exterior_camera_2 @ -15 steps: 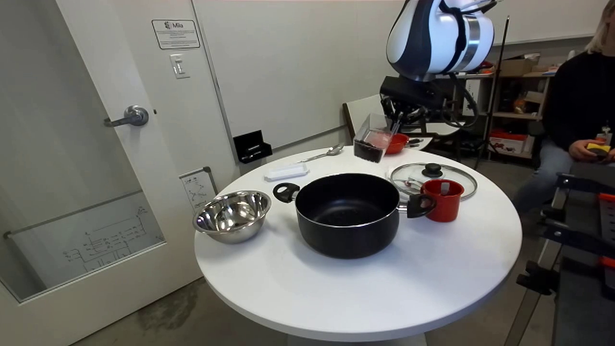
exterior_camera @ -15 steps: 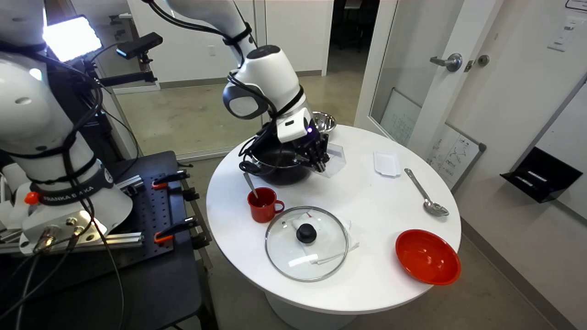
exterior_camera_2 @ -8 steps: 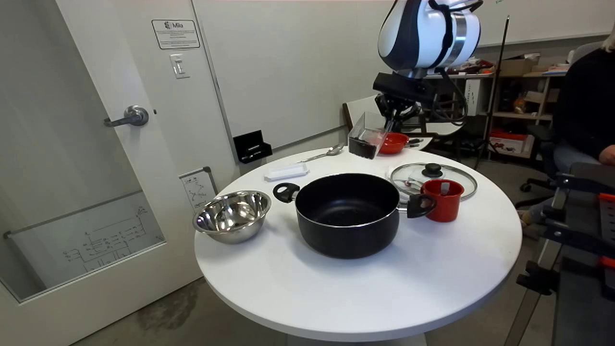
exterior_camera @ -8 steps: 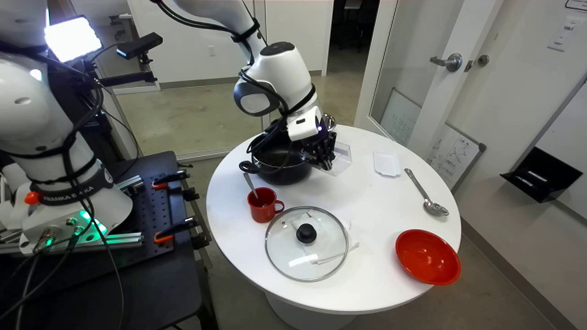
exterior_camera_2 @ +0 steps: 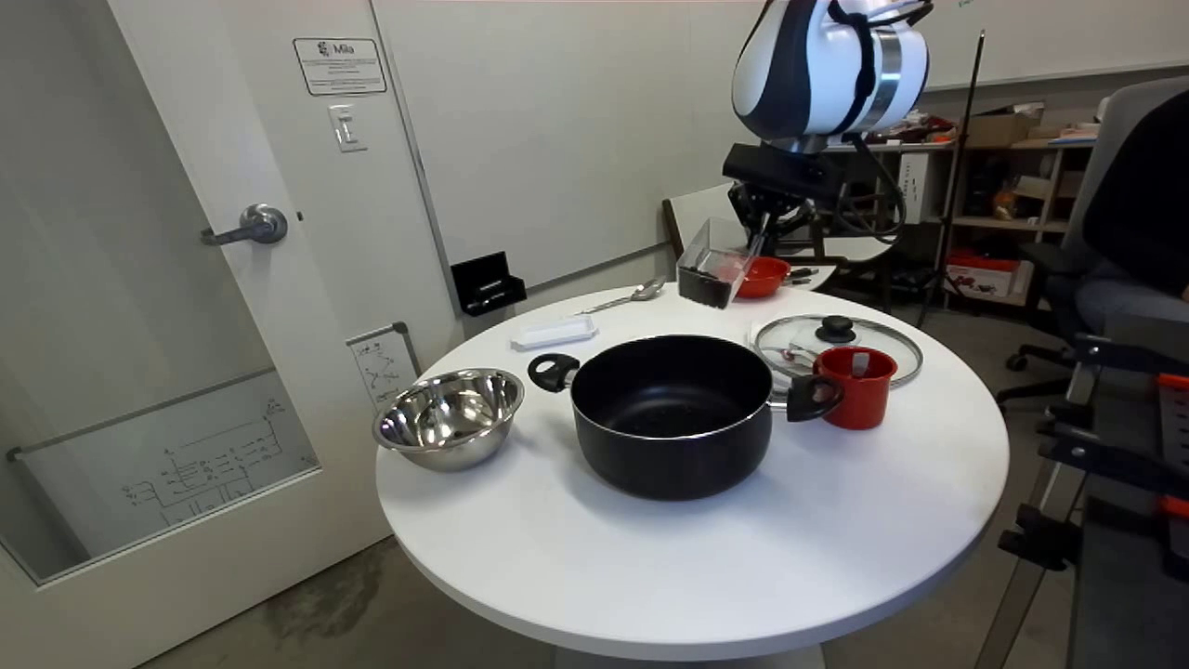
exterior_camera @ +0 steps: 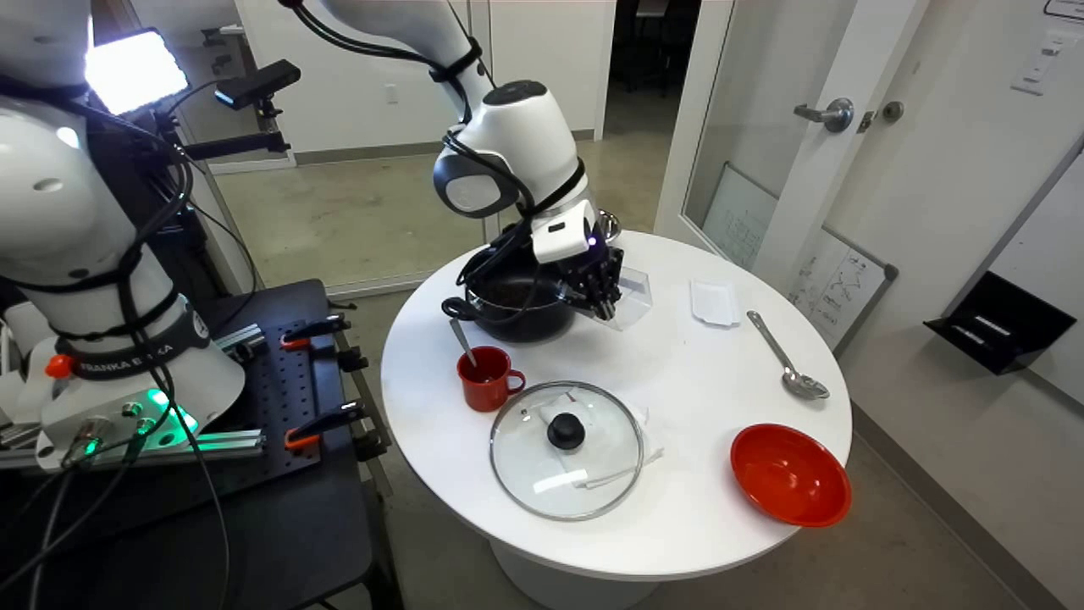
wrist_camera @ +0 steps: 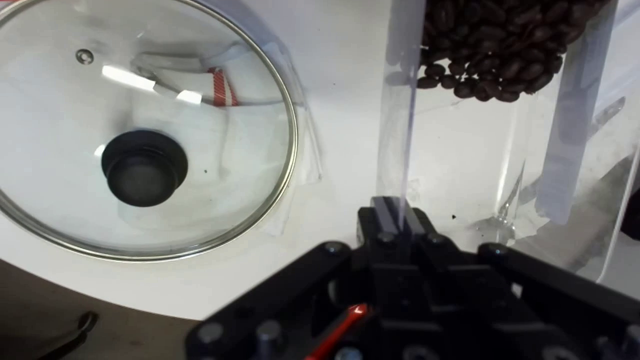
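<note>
My gripper is shut on one thin wall of a clear plastic container, which is held in the air above the table. Dark beans are heaped at the container's end away from the fingers. In an exterior view the container hangs tilted, with the beans at its low end. A black pot with two handles stands close by, its inside open to view from above. From another angle the arm partly covers the pot, and the gripper is beyond its rim.
A glass lid with a black knob lies on a cloth beside a red mug holding a utensil. Around the table are a red bowl, a slotted spoon, a small white tray and a steel bowl.
The arm and the held container moved a short way past the pot, away from the robot's base, then nearly stopped. A seated person has leaned mostly out of view.
</note>
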`<state>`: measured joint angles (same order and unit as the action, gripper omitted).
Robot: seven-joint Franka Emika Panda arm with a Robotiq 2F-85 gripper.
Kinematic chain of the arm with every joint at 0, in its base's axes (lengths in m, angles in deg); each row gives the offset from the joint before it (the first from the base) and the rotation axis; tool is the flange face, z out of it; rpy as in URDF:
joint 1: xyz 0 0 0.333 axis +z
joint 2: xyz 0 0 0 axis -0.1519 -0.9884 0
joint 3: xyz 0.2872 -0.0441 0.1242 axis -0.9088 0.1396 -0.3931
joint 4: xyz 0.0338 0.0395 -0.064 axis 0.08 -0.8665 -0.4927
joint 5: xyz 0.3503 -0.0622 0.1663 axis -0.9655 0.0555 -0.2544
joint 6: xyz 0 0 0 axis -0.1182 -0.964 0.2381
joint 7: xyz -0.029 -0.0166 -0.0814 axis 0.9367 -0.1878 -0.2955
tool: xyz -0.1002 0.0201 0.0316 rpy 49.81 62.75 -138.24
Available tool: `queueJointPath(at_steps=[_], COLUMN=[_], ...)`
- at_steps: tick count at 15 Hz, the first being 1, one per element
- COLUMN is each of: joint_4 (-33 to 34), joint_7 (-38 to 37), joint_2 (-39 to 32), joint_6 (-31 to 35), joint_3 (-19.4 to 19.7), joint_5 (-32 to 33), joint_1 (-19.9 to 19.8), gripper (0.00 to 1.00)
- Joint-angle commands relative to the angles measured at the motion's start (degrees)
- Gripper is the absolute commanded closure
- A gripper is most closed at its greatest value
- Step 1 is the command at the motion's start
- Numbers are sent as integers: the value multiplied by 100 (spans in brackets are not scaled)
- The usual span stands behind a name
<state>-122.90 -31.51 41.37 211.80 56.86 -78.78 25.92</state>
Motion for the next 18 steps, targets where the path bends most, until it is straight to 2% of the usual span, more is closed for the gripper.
queueJointPath(at_steps=[1, 3, 4, 5, 9, 11, 14, 18], joint_4=[743, 1366, 1519, 1870, 3197, 3760, 4377, 4773], joint_7=[-645, -847, -766, -1110, -1368, -1384, -1181, -1323], joint_2=[-571, -819, -721, -768, -1080, -1281, -1606, -2107], joint_6=[-733, -1670, -2122, -2483, -4027, -4495, -4872, -5065], joint_3=[877, 1159, 777, 541, -207, -541, -1044, -1206], joint_5=[234, 447, 691, 1166, 1784, 1808, 1517, 1718], joint_1=[587, 609, 161, -209, -1246, -1722, -2366, -2592], gripper=[99, 99, 99, 99, 99, 99, 99, 99])
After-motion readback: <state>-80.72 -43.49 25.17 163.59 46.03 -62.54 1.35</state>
